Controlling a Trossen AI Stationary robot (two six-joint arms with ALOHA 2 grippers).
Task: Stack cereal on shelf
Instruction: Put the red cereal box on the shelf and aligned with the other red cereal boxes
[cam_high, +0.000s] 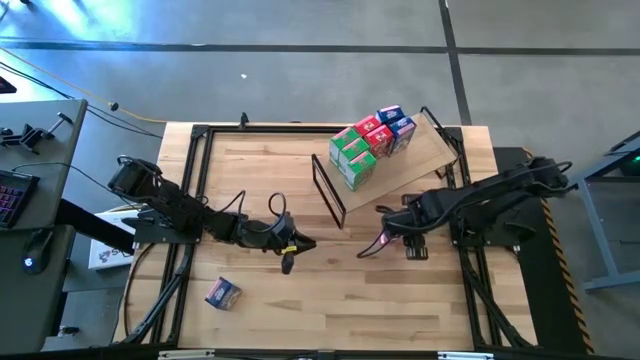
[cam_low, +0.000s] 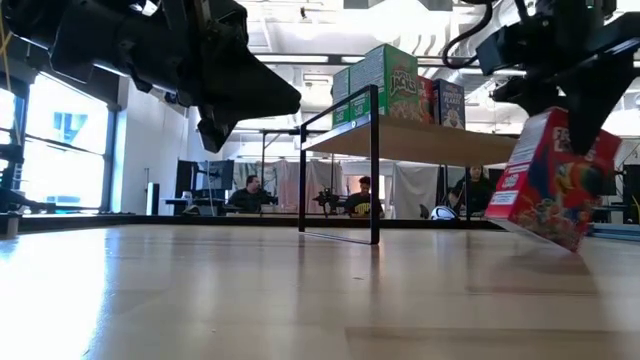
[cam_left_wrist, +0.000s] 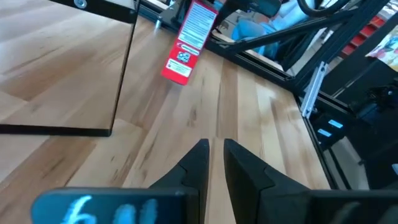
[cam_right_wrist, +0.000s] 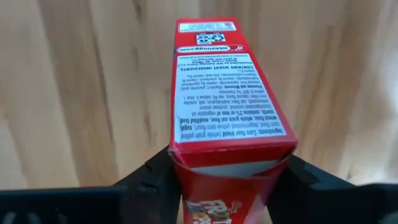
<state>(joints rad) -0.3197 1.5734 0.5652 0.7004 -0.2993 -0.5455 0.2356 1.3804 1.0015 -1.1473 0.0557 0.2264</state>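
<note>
My right gripper (cam_high: 385, 240) is shut on a red cereal box (cam_low: 550, 180) in front of the shelf. The shelf (cam_high: 425, 160) is a tilted light wooden board on a black wire frame (cam_high: 328, 190) at the far right. Green (cam_high: 352, 155), red (cam_high: 375, 132) and blue (cam_high: 398, 125) boxes stand on it in a tight group. One blue box (cam_high: 222, 293) lies on the table at the near left. My left gripper (cam_left_wrist: 216, 158) is shut and empty over the table's middle (cam_high: 290, 255). My right gripper pinches the red box by its upper end (cam_right_wrist: 230, 152) between its two fingers, one on each wide face. The fingers (cam_right_wrist: 149, 180) come from above, pointing down. The box hangs below them, tilted, its lower corner (cam_low: 570, 245) just above the table.
The wire frame's front loop (cam_low: 372, 165) stands between the two arms. Black rails (cam_high: 190, 200) run along the table's left and right sides. People sit in the room behind the table (cam_low: 362, 197).
</note>
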